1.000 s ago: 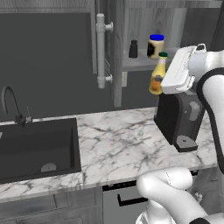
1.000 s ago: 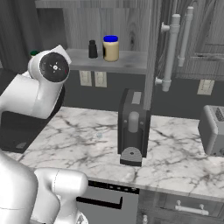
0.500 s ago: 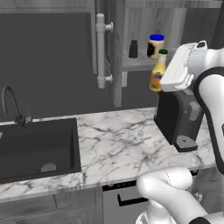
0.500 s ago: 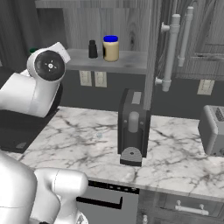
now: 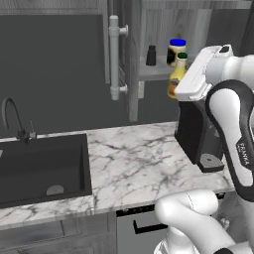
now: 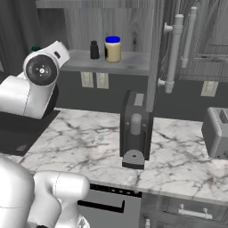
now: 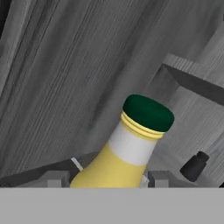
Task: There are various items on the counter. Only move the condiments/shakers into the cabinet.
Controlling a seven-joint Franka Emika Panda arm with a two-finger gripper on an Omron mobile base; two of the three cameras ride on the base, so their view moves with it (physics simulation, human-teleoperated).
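My gripper (image 7: 107,180) is shut on the small yellow bottle (image 7: 127,151) with a green cap (image 7: 148,113). In the left base view the bottle (image 5: 175,75) hangs tilted just in front of the cabinet's grey shelf (image 5: 155,72), held by the gripper (image 5: 179,90). The blue-lidded jar (image 5: 176,50) and the small black shaker (image 5: 151,55) stand on that shelf, just behind the bottle. The right base view shows the jar (image 6: 112,49) and shaker (image 6: 94,50) side by side on the shelf (image 6: 129,64). The shaker (image 7: 194,166) also appears low right in the hand view.
The cabinet door stands open, its pale bar handle (image 5: 114,57) left of the shelf. The big black coffee machine (image 5: 197,134) sits on the marble counter (image 5: 134,163) under the hand. A dark sink (image 5: 42,166) with faucet lies left. A grey appliance (image 6: 217,132) sits far right.
The arm has carried the yellow bottle a little higher and closer to the cabinet shelf. The jar and the shaker have stayed put.
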